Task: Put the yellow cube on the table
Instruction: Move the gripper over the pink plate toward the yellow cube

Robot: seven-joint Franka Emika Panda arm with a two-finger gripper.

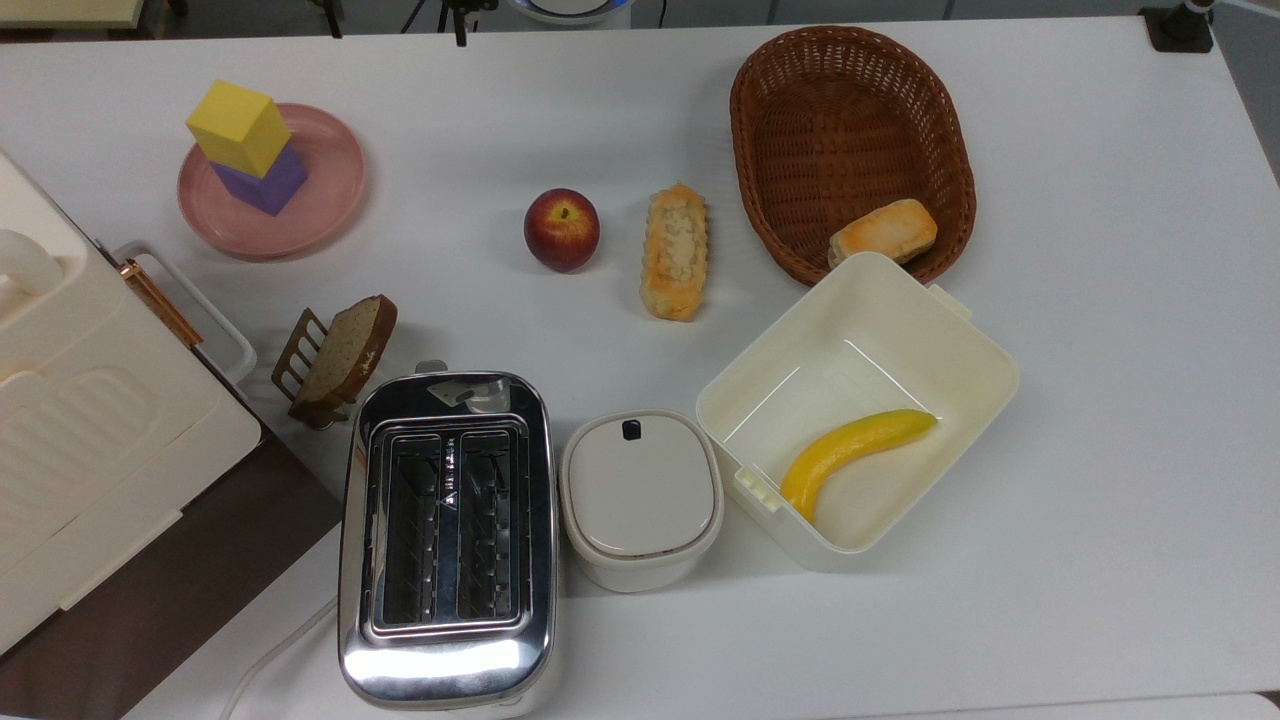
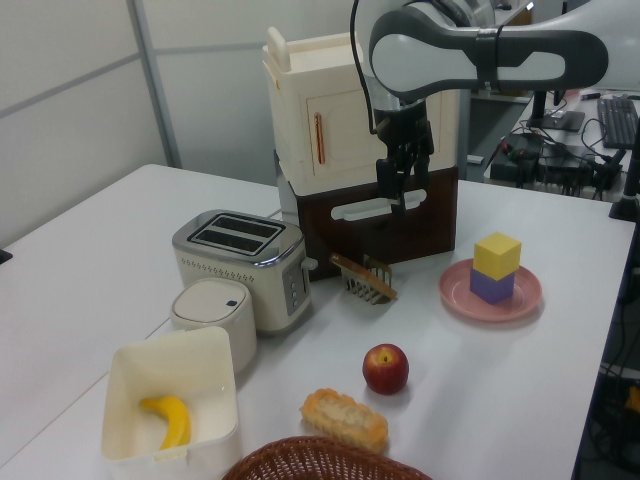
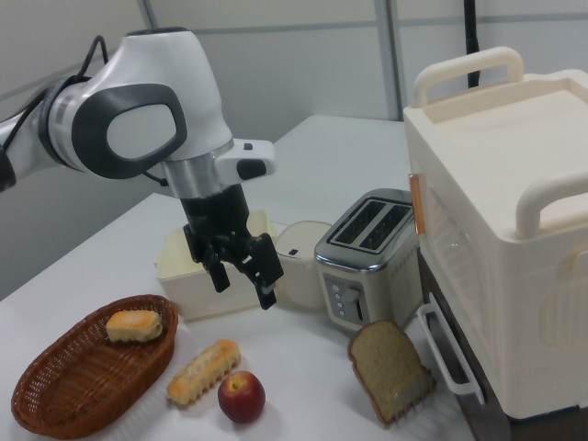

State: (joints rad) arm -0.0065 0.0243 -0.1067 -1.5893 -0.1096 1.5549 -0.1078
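The yellow cube (image 1: pixel 238 127) rests on top of a purple cube (image 1: pixel 268 182), and both stand on a round pink plate (image 1: pixel 325 195) at the top view's upper left. The left view has the same yellow cube (image 2: pixel 497 256) stacked on the plate (image 2: pixel 520 300) at its right. My gripper (image 2: pixel 396 198) hangs well above the white table (image 1: pixel 1100 400), to the left view's left of the plate and apart from the cube. In the right view the gripper (image 3: pixel 243 283) is open with nothing between its fingers.
A chrome toaster (image 1: pixel 447 540), a lidded white pot (image 1: pixel 640 495) and an open cream box (image 1: pixel 960 340) holding a banana (image 1: pixel 850 450) line the top view's lower half. Apple (image 1: pixel 561 228), long bread (image 1: pixel 673 250), wicker basket (image 1: pixel 850 130), toast rack (image 1: pixel 340 355) and a big cream cabinet (image 1: pixel 90 440) stand around.
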